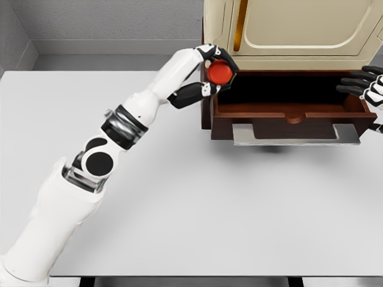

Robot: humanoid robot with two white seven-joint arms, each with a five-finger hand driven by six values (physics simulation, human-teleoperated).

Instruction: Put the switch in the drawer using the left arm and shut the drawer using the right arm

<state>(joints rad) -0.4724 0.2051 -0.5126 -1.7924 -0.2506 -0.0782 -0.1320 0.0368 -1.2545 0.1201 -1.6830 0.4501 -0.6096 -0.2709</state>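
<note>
Currently the left hand (210, 70) is clamped on the switch (219, 72), a red rounded thing held between the black fingers (190, 94) and thumb. Switch sits in the air at the drawer's left end, right over the left wall, not down inside.

Left arm (122, 122) comes in from the lower left and runs diagonally across the table (191, 209) up to the cabinet; white shell, black joints at elbow and forearm.

Drawer (287, 116) is pulled out, dark reddish-brown wood, interior in shadow. Can't tell if anything lies in it. A grey metal plate (296, 134) runs under its front edge, overhanging the table.

Cabinet (293, 30) above the drawer is cream with a recessed panel and a gold strip on the left side. It stands at the back of the table, right of centre.

Right hand (366, 84) shows at the right picture edge, beside the drawer's right end. Fingers are extended and spread, pointing left toward the drawer, holding nothing. Can't tell if the fingertips touch the drawer wall; they look just beside it.

Table is plain white, grey wall behind.
</note>
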